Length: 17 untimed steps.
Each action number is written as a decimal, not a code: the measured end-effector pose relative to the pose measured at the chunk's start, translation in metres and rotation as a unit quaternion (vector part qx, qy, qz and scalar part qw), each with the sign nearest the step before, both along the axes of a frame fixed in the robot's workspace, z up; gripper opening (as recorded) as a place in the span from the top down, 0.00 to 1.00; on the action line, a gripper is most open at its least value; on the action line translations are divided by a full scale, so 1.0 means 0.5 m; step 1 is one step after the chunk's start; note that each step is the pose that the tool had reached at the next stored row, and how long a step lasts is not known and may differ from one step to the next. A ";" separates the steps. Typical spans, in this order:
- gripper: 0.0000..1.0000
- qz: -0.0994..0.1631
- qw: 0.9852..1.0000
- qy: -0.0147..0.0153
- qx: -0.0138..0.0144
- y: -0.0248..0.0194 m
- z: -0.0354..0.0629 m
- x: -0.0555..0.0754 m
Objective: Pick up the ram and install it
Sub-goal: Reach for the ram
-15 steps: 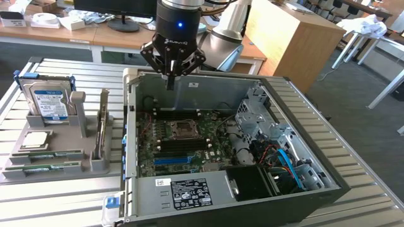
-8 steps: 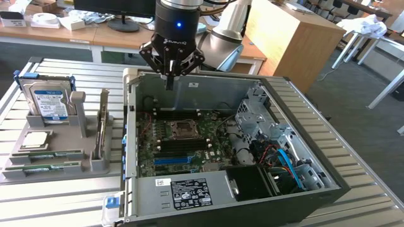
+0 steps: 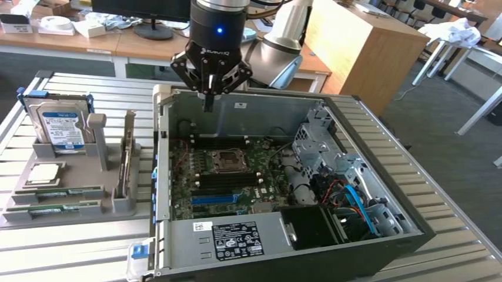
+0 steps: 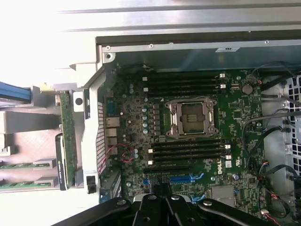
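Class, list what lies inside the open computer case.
A green motherboard with a processor socket, black memory slots, a blue slot, cables and a drive cage. The labelled silver box hides what lies beneath.

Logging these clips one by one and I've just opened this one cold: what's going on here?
A robot arm's gripper hangs over the open computer case, fingers shut with nothing visibly held. The ram is not picked up yet: it lies in the grey tray outside the case, on the exterior view's left, with a second stick beside it. The motherboard's black memory slots look empty.
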<state>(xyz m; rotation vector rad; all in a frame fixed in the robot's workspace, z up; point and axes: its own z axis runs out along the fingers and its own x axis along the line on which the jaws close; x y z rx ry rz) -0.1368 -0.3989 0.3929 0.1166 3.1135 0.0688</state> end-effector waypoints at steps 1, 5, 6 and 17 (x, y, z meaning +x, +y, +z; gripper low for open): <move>0.90 0.000 1.000 0.000 0.000 0.0000 0.000 -0.002; 0.90 0.000 1.000 0.000 0.000 0.0001 0.000 -0.007; 0.90 0.000 1.000 0.000 0.000 0.0000 0.000 -0.009; 0.90 0.000 1.000 0.000 0.000 0.0001 -0.001 -0.021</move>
